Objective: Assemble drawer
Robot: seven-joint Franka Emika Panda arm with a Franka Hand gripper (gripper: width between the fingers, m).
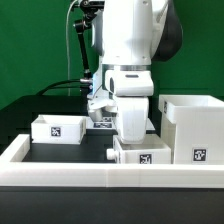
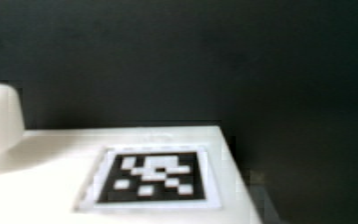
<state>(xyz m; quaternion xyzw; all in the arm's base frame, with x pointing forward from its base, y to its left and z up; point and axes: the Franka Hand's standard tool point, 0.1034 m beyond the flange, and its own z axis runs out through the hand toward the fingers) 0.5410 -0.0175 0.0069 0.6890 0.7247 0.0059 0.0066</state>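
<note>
The arm hangs low over the near tray (image 1: pixel 128 155) on the counter (image 1: pixel 90 148), probably to grasp it for the housing (image 1: pixel 190 120) just beside, but I cannot tell whether its fingers are apart.

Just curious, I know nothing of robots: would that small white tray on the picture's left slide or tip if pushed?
The small tray looks low and wide, so it would probably slide, not tip. Its open, thin-walled white body suggests it is light yet stiff. The black table looks smooth, so it might skid easily.
</note>
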